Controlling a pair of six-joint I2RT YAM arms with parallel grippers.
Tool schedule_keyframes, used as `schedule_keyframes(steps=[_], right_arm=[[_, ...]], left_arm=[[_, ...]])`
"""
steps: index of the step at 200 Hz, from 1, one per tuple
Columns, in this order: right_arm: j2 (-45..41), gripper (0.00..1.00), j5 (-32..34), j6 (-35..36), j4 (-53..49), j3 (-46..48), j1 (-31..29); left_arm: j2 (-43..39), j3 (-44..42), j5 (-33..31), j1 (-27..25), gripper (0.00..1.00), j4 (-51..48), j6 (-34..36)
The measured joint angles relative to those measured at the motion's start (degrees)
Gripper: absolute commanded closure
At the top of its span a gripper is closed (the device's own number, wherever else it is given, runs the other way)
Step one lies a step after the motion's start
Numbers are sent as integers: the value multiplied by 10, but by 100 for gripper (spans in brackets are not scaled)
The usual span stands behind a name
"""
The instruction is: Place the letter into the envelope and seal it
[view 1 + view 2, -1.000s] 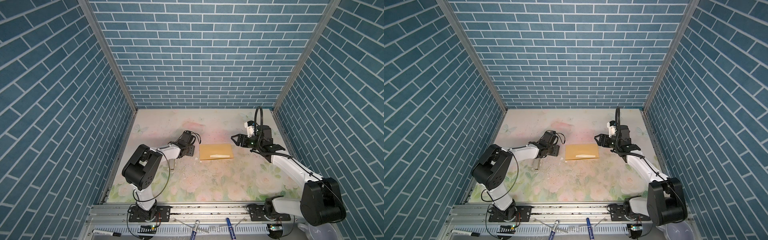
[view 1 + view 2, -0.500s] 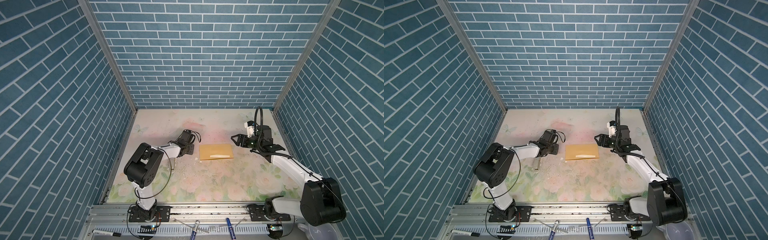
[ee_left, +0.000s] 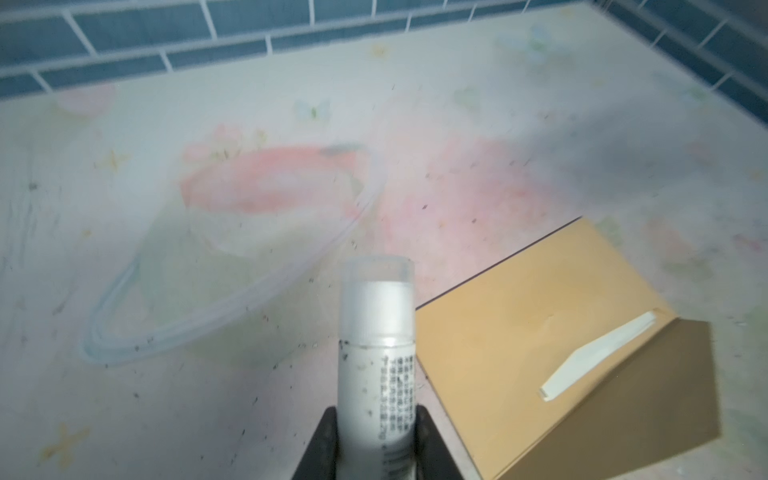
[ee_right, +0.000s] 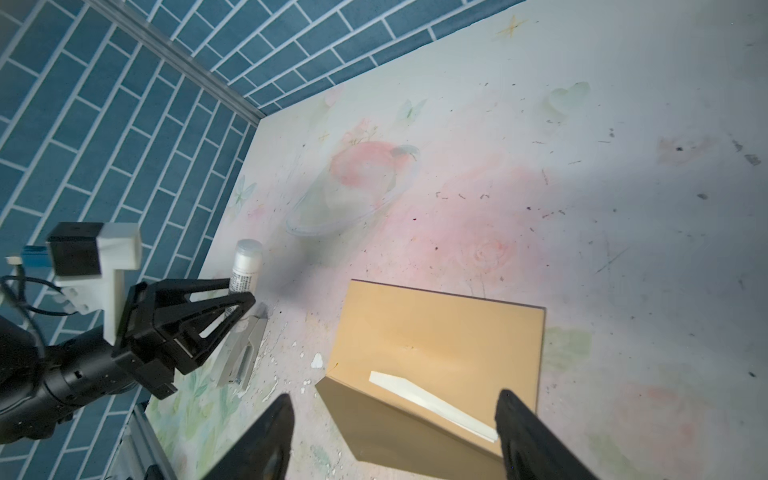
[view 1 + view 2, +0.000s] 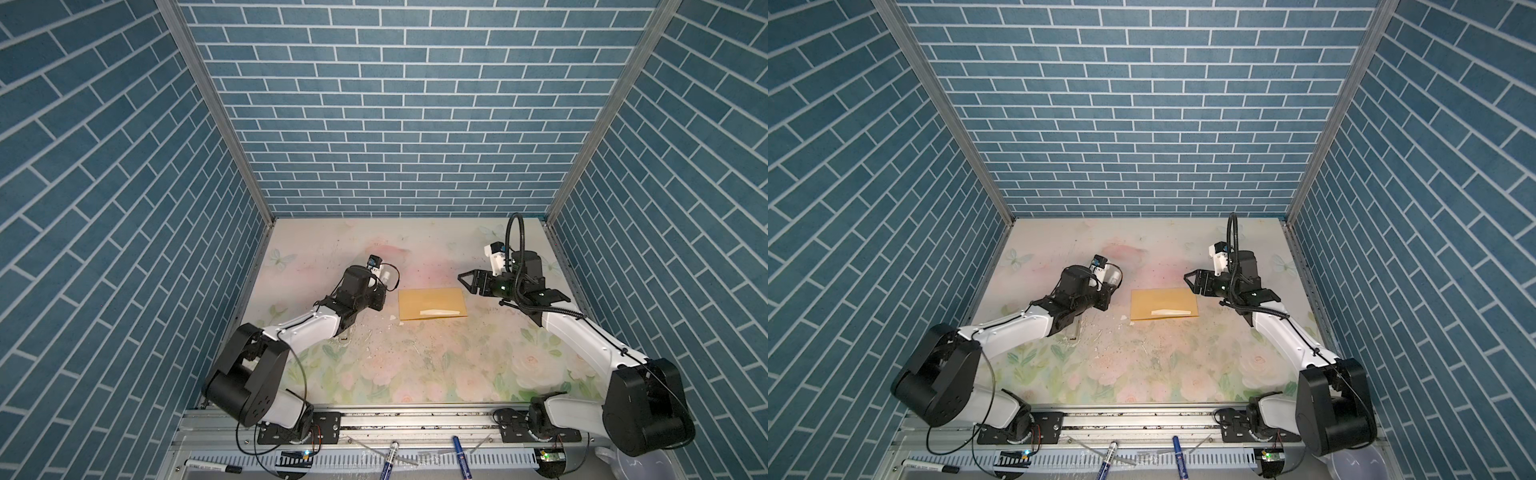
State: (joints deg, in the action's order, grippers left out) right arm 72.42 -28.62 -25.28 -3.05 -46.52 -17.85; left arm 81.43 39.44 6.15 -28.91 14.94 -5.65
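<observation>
Between left hand point(image 3: 376, 415), clenched on white tube point(image 3: 376, 332), and released right hand point(image 5: 465, 286): envelope point(image 5: 431, 303) flat.

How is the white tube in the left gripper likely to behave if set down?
Round, the white tube would probably roll if laid flat. Tall and narrow, it may tip if stood upright. Its smooth wall might slip in the left gripper.

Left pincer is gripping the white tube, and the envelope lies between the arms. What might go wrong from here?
1. The white tube in the left pincer seems to have its clear cap on; nothing would spread through that.
2. The envelope lies loose while the right pincer hangs open, holding nothing, so pressing the tube on it may slide it.
</observation>
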Motion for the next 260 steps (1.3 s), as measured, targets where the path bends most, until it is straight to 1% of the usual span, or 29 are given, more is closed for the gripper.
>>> schedule_keyframes(steps=[22,51,73,96,139,176,211,260], right_arm=[[-7,24,-8,0,-12,-29,-34],[-3,24,-16,-4,-21,-84,-84],[14,26,-23,-5,-21,-119,-116],[44,27,-27,-10,-25,-145,-146],[86,30,-29,-13,-50,-174,-183],[106,35,-27,-12,-66,-188,-200],[121,42,-26,-12,-73,-198,-206],[139,56,-31,-19,-65,-205,-209]], left_arm=[[-46,-46,23,-3,100,62,22],[-75,-100,51,-11,100,142,49],[-77,-136,66,-20,100,211,69],[-75,-166,74,-43,100,276,98],[-57,-175,85,-67,100,354,132],[-48,-176,90,-70,100,382,143],[-48,-176,94,-73,100,391,146],[-48,-176,96,-77,100,391,146]])
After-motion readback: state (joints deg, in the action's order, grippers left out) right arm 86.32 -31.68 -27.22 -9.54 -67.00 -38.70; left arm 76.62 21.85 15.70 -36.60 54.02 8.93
